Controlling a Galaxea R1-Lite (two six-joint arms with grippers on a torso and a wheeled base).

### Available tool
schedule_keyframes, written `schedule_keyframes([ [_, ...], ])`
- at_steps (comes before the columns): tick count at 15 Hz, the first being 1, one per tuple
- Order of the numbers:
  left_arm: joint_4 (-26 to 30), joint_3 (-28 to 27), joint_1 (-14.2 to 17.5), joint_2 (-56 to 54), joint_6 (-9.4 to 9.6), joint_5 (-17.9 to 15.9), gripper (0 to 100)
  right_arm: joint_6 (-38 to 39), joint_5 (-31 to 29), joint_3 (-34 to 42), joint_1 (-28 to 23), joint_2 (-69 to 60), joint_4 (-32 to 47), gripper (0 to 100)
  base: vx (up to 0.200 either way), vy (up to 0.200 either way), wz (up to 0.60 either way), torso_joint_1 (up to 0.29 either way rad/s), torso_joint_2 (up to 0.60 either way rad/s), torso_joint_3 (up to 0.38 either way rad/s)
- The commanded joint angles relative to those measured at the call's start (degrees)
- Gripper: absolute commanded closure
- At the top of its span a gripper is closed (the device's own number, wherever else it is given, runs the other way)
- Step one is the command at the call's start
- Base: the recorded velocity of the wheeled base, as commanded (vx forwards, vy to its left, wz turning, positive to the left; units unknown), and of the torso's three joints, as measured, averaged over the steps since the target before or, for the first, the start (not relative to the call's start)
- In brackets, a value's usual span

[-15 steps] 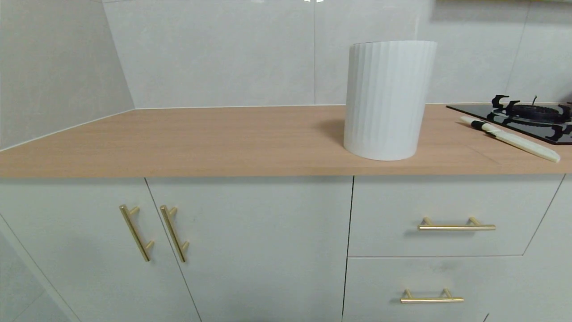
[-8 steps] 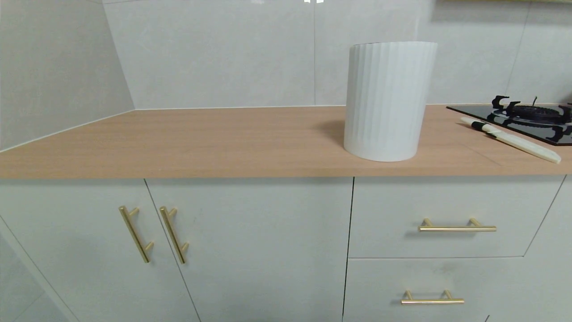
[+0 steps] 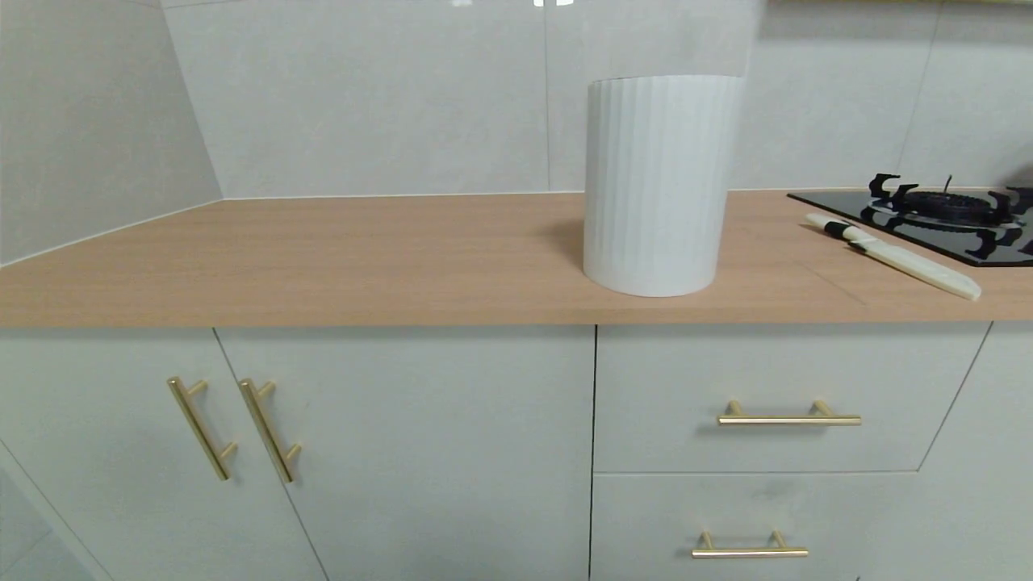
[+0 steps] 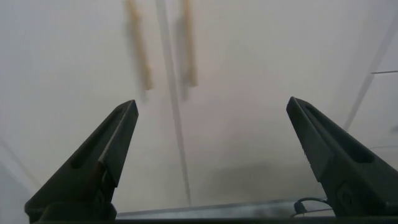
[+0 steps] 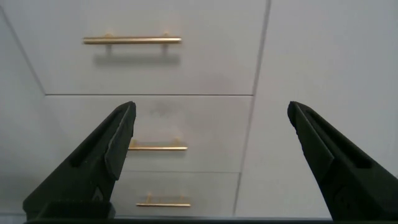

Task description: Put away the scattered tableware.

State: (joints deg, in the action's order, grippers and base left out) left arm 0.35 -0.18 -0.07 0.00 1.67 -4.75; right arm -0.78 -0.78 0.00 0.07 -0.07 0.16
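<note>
A cream knife with a black band near its handle lies on the wooden counter at the right, beside the hob. A tall white ribbed holder stands upright on the counter to the knife's left. My left gripper is open, low down and facing the cabinet doors with two gold handles. My right gripper is open too, facing the drawer fronts below the counter. Nothing sits between either pair of fingers.
A black gas hob with pan supports fills the counter's far right. Tiled walls close the back and left. Below the counter are two cabinet doors at left and stacked drawers with gold bar handles at right.
The whole head view has shifted: counter, holder and knife all appear further left, so the camera moved right. Nothing on the counter has moved.
</note>
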Motion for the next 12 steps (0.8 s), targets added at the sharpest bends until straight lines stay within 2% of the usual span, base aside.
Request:
schedule_keyframes([
  [1, 0.0, 0.0, 0.0, 0.0, 0.0, 0.0, 0, 0.0, 0.0, 0.0, 0.0, 0.1, 0.0, 0, 0.0, -0.2, 0.0, 0.002, 0.0, 0.002],
  [5, 0.0, 0.0, 0.0, 0.0, 0.0, 0.0, 0, 0.0, 0.0, 0.0, 0.0, 0.1, 0.0, 0, 0.0, -0.2, 0.0, 0.004, 0.01, 0.002],
  [12, 0.0, 0.0, 0.0, 0.0, -0.09, 0.0, 0, 0.0, 0.0, 0.0, 0.0, 0.1, 0.0, 0, 0.0, 0.0, 0.0, 0.0, 0.0, 0.0],
])
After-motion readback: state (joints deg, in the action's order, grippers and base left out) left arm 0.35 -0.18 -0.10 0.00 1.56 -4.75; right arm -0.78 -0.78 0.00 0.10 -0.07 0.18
